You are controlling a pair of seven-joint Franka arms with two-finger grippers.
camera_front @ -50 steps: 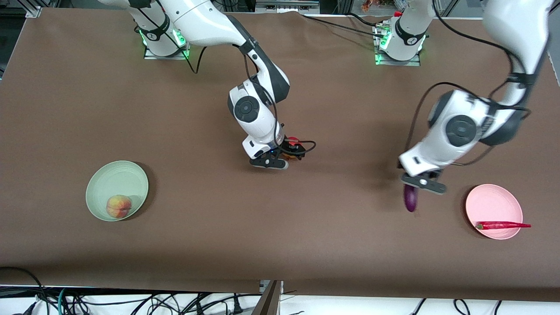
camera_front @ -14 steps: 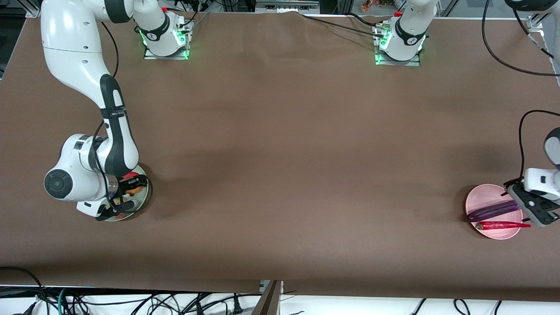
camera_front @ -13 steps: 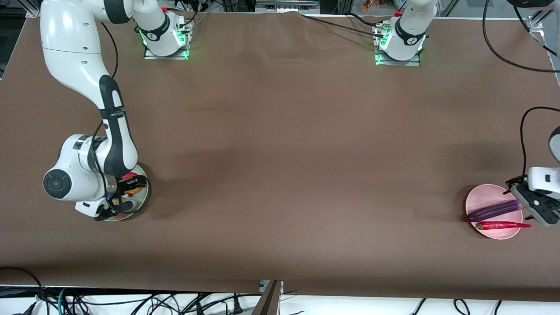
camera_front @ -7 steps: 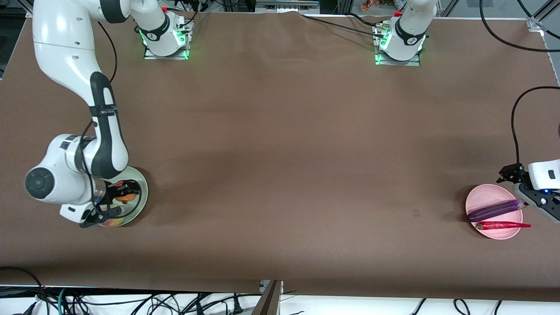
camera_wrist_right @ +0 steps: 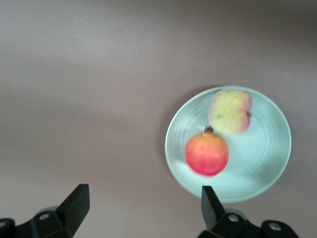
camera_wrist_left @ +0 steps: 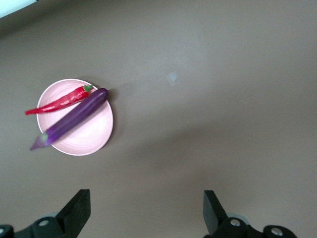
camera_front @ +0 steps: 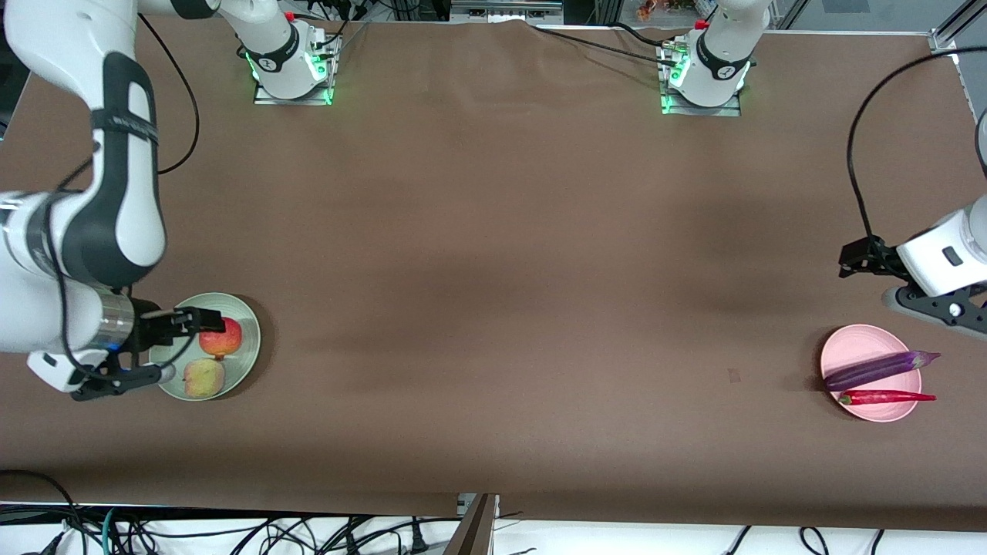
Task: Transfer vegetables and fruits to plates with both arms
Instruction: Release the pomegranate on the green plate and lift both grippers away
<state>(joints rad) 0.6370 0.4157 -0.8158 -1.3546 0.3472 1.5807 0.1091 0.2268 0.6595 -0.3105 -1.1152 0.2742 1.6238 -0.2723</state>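
The pale mint plate (camera_front: pixel 245 351) holds the red-yellow pomegranate (camera_front: pixel 220 338) and the peach (camera_front: pixel 203 378), side by side. My right gripper (camera_front: pixel 116 379) is open and empty, raised over the plate's edge toward the right arm's end of the table. The right wrist view shows the plate (camera_wrist_right: pixel 262 158), pomegranate (camera_wrist_right: pixel 207 153) and peach (camera_wrist_right: pixel 230 111) below the open right gripper (camera_wrist_right: pixel 143 213). The pink plate (camera_front: pixel 848 351) holds the purple eggplant (camera_front: pixel 879 370) and red chili (camera_front: pixel 887 398). My left gripper (camera_front: pixel 937 308) is open and empty, raised beside that plate. The left wrist view shows the plate (camera_wrist_left: pixel 89 136), eggplant (camera_wrist_left: pixel 74 119) and chili (camera_wrist_left: pixel 59 101) off to one side of the open left gripper (camera_wrist_left: pixel 146 218).
The brown table (camera_front: pixel 493 270) stretches between the two plates. The arm bases (camera_front: pixel 289 69) (camera_front: pixel 705 73) stand at its edge farthest from the front camera. Cables hang under the edge nearest that camera.
The right gripper let go of the pomegranate on the mint plate and rose away. The left gripper, which had laid the eggplant on the pink plate, rose and drew back from it.
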